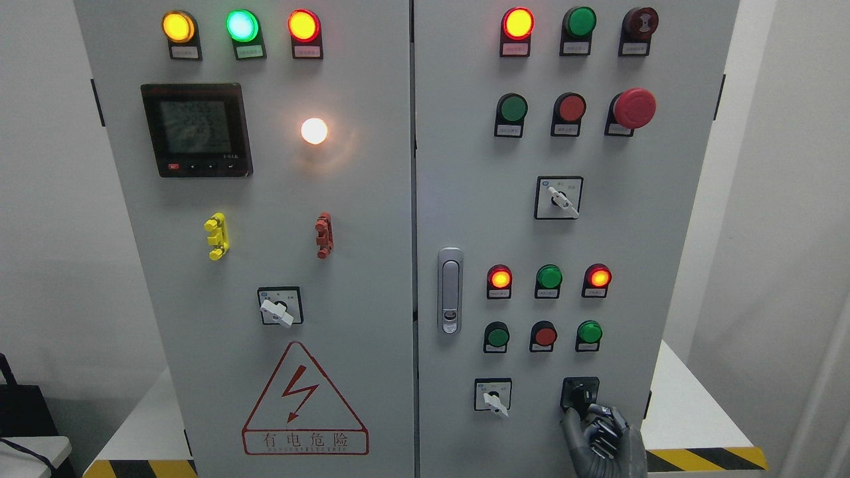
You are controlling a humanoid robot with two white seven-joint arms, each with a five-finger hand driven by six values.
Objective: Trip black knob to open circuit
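Black knob [579, 394] near-upright, right hand [601, 435] touching.

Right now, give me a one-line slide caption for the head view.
Right robot hand reaches the black knob at the lower right of a grey cabinet with lit lamps.

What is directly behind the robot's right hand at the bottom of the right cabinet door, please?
Behind the right hand sits the black knob on its square black plate. The upper plate shows; the fingers cover the knob's lower part, so its position and the grip cannot be seen.
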